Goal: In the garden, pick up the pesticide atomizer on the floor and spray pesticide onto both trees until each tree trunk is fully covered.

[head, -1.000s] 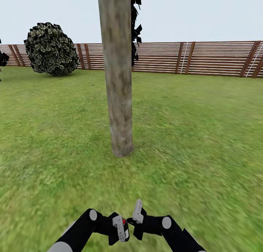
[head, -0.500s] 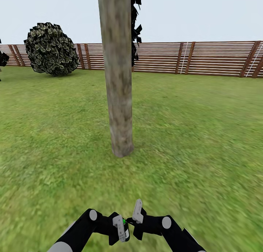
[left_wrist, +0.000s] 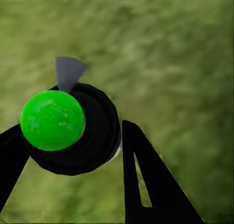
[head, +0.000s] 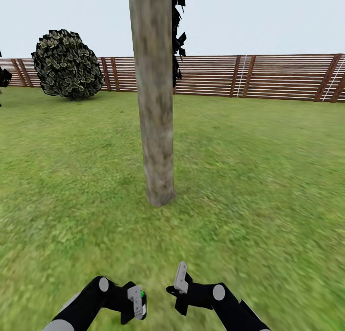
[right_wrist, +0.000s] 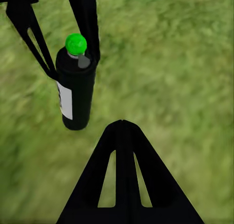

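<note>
Dead ahead, the tree trunk (head: 155,105) is standing tall and mottled grey-beige, rising out of the grass lawn (head: 258,177) and running off the top edge. Behind it, black foliage of a thin tree (head: 178,29) is peeking out along its right side. Off to the left, a round leafy bush (head: 67,65) is sitting just in front of the brown slat fence (head: 268,76), which is stretching across the whole background under a pale sky. Down low, both black arms are reaching in: the left gripper (head: 135,303) is gripping the pesticide atomizer (head: 139,302), green cap showing, while the right gripper (head: 179,279) is hanging beside it, apart, with its black fingers shut together.
</note>
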